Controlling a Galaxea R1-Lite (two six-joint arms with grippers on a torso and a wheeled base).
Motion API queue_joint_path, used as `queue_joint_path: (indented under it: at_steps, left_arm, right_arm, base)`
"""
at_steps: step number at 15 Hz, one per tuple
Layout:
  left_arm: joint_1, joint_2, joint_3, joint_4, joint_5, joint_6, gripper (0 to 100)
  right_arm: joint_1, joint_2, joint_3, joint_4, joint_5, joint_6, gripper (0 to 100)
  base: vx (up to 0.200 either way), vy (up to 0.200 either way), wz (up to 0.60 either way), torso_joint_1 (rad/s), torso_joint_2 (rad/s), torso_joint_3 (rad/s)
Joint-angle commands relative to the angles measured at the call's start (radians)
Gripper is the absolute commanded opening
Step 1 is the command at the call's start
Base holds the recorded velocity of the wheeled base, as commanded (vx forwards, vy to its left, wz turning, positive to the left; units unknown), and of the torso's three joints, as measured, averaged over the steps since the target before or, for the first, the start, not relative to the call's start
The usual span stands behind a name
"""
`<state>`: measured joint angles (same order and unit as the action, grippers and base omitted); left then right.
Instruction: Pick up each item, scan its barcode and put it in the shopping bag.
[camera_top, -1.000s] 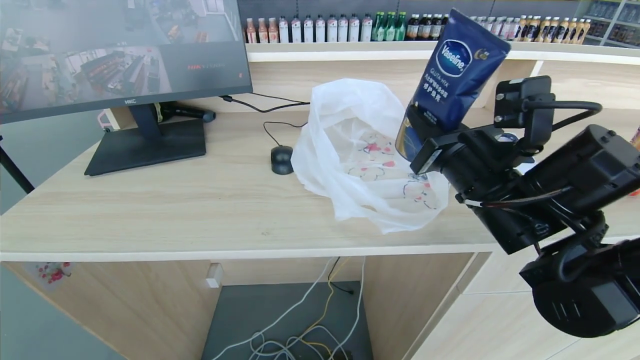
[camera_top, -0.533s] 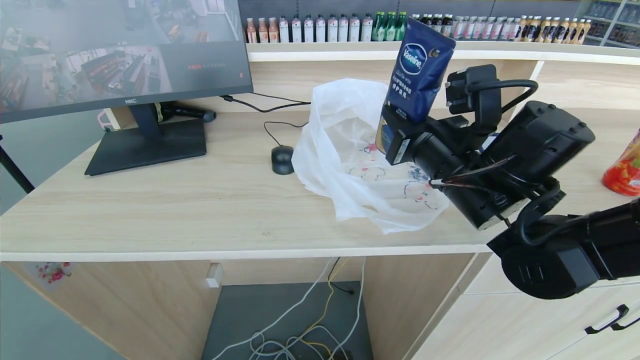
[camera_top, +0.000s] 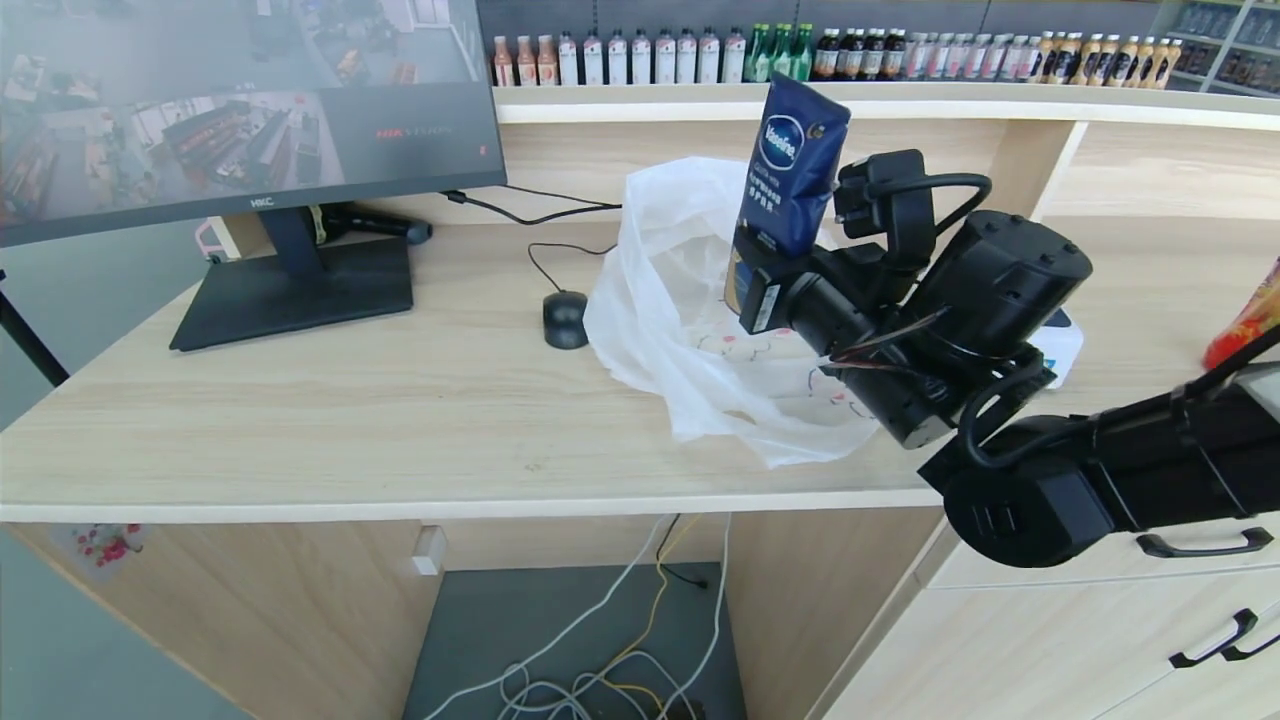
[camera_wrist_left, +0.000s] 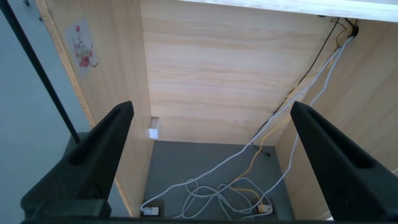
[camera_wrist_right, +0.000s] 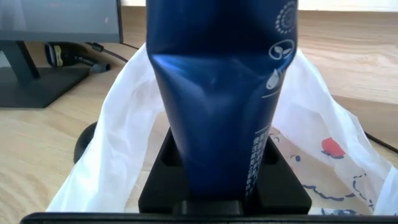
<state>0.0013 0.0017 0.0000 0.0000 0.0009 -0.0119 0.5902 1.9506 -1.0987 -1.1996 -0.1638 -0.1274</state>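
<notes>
Right claw (camera_top: 765, 290) grips a blue tube (camera_top: 790, 165) by its lower end in the head view. The tube stands nearly upright over the open mouth of the white shopping bag (camera_top: 660, 320), which slumps on the wooden counter (camera_top: 300, 420). A black mouse (camera_top: 563, 318) lies just beside the bag. From the left wrist, the left claw (camera_wrist_left: 211, 118) hangs below the counter, fingers spread wide and holding nothing, with loose cables (camera_wrist_left: 217, 186) on the floor beyond. From the right wrist, the tube (camera_wrist_right: 217, 93) sits pinched between the jaws, with the bag (camera_wrist_right: 118, 143) just past it.
</notes>
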Motion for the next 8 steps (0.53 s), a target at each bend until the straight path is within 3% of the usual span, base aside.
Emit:
queue_joint_path:
  at_steps: [1, 8]
  left_arm:
    - [0.000, 0.000, 0.000, 0.000, 0.001, 0.000, 100]
    - [0.000, 0.000, 0.000, 0.000, 0.001, 0.000, 100]
  right_arm:
    - [-0.006, 0.014, -0.029, 0.017, 0.000, 0.005, 0]
    - [-0.033, 0.100, -0.248, 0.181, 0.055, 0.006, 0]
  base:
    - [0.000, 0.000, 0.00, 0.000, 0.00, 0.000]
    - [0.000, 0.000, 0.00, 0.000, 0.00, 0.000]
